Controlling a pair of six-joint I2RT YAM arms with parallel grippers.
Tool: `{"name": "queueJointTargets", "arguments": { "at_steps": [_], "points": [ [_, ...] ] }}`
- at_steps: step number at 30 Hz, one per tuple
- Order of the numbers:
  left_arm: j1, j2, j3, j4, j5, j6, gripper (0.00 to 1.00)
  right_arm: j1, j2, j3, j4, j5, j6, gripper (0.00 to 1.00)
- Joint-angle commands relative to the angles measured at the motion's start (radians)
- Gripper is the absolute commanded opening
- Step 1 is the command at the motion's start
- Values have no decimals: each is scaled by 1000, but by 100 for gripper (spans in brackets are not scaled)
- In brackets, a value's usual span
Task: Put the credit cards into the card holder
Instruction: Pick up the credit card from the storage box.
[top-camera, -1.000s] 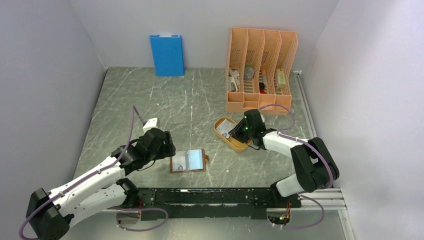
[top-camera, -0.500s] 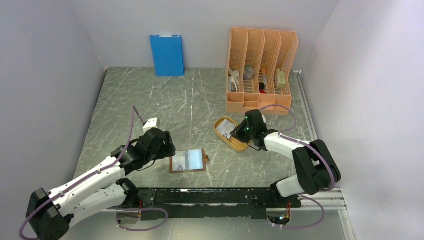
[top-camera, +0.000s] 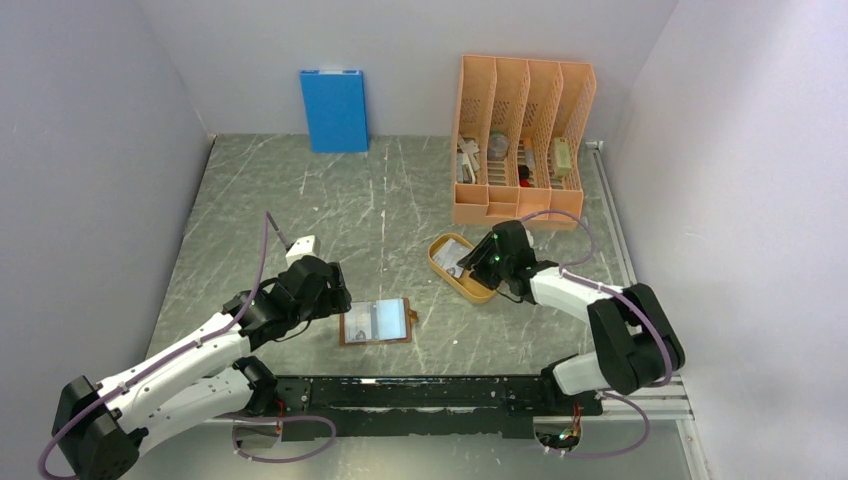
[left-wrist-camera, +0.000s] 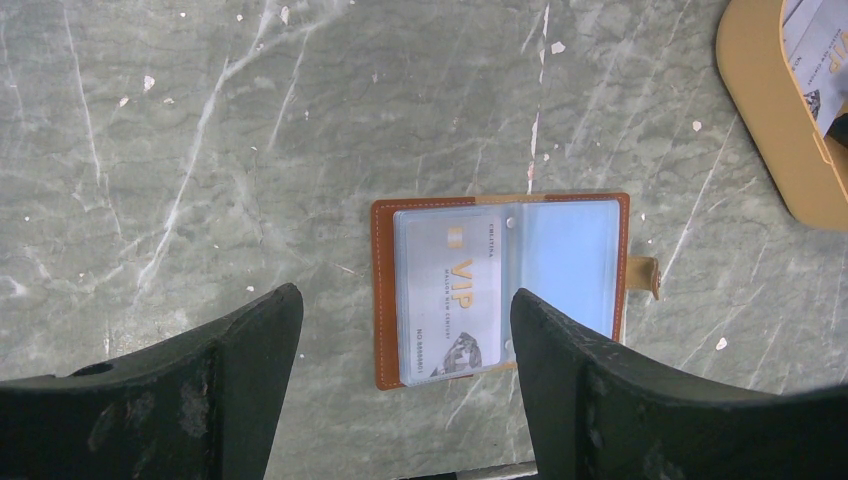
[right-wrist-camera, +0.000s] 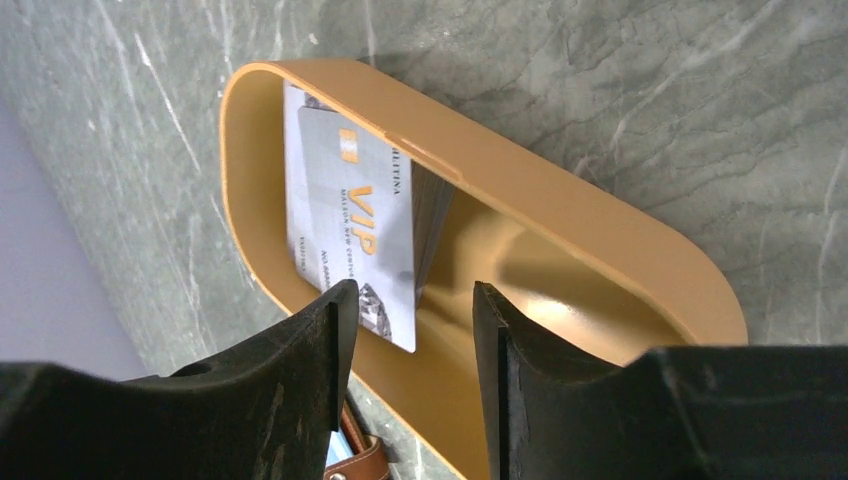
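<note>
Done: one card (left-wrist-camera: 450, 295) in open card holder (left-wrist-camera: 590, 215) | Left: cards (right-wrist-camera: 350, 220) in tray (right-wrist-camera: 560, 200) near holder | my right claw (right-wrist-camera: 412, 300) spread at them, left claw (left-wrist-camera: 405, 300) spread above holder

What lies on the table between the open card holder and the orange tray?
Nothing. The left wrist view shows only bare table between the card holder and the orange tray; the top external view agrees.
</note>
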Motion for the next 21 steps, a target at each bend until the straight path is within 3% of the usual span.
{"name": "queueJointTargets", "arguments": {
  "at_steps": [1,7,16,21],
  "points": [
    [-3,0,-6,2,-16,9,80,-7,62,40,-10,-11,-22,50],
    [-3,-4,-9,5,-17,9,80,-6,105,53,-12,-31,-35,48],
    [-3,0,-8,4,-16,8,80,-7,67,17,-3,-24,-26,30],
    [-3,6,-4,1,-17,9,80,-7,57,9,2,-24,-27,26]
  ]
}}
